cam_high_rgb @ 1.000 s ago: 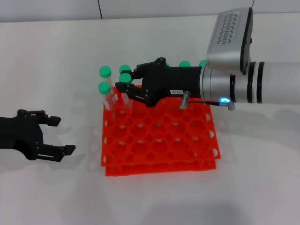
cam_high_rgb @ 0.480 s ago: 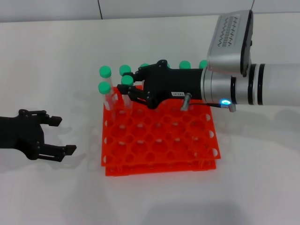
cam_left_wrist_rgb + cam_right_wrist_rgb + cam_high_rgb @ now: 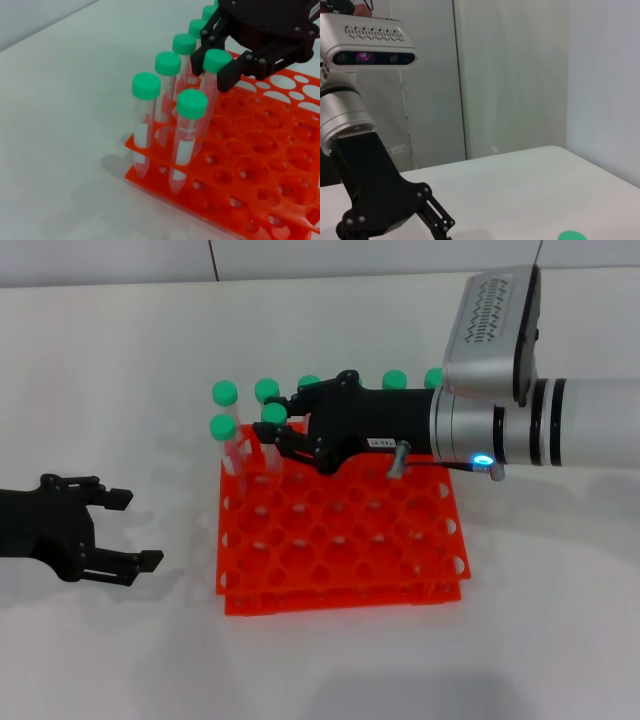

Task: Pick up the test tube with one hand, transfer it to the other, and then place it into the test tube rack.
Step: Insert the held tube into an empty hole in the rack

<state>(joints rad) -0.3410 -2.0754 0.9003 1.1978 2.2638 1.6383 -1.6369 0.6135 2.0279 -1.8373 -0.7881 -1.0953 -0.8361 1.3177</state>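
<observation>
The test tube (image 3: 273,414) has a clear body and a green cap and stands upright at the back left of the orange-red test tube rack (image 3: 340,575). Its lower end is down among the rack's holes. My right gripper (image 3: 272,432), black with a small white label, is shut on the tube just under the cap. The left wrist view shows the same grip (image 3: 218,62) on the tube (image 3: 212,92) above the rack (image 3: 260,165). My left gripper (image 3: 138,528) is open and empty, low over the table left of the rack.
Several other green-capped tubes stand in the rack: two at the left back corner (image 3: 224,393) (image 3: 222,427) and more along the back row (image 3: 395,378). The rack stands on a white table (image 3: 120,360). A pale wall edges the table's far side.
My right gripper has shifted slightly right and down with the tube, so the cap sits a little lower. The left gripper has not moved.
</observation>
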